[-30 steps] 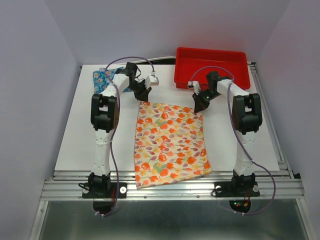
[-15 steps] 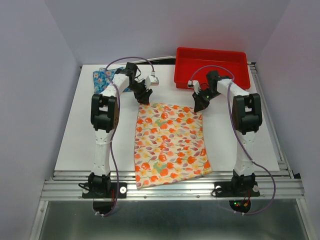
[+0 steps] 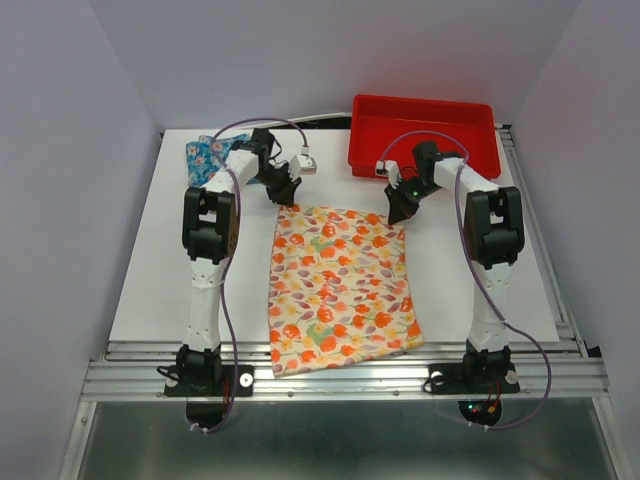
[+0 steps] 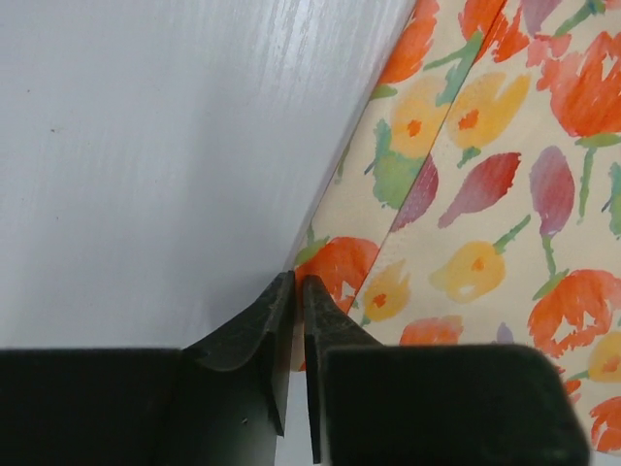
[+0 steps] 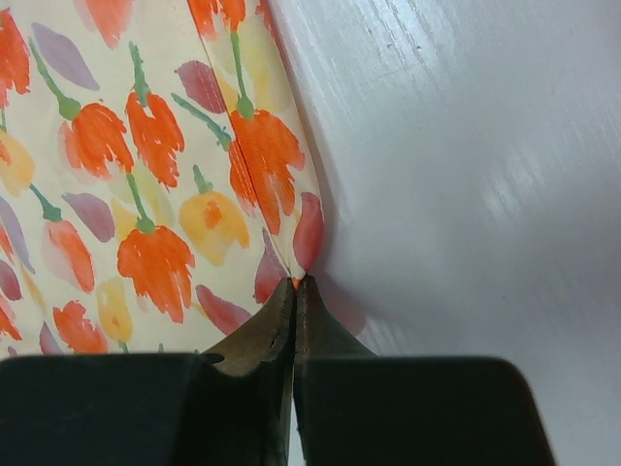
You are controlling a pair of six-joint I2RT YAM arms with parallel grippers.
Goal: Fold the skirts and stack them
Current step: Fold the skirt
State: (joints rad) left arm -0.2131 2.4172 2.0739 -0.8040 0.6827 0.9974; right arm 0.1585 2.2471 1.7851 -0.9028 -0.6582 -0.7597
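The cream-yellow skirt with orange and red flowers lies flat in the middle of the table. My left gripper is at its far left corner. In the left wrist view its jaws stand almost together with a thin slit, and the skirt's corner is at the tips. My right gripper is at the far right corner. In the right wrist view it is shut and pinches the skirt's corner. The blue skirt lies bunched at the far left, behind my left arm.
A red plastic tray stands at the far right, just behind my right arm. White table shows on both sides of the cream-yellow skirt. The skirt's near edge reaches the table's front edge by the metal rail.
My left gripper dipped to the skirt's far left corner, then drew back a little toward the far side. The right gripper stayed at the far right corner. The skirt has not visibly moved.
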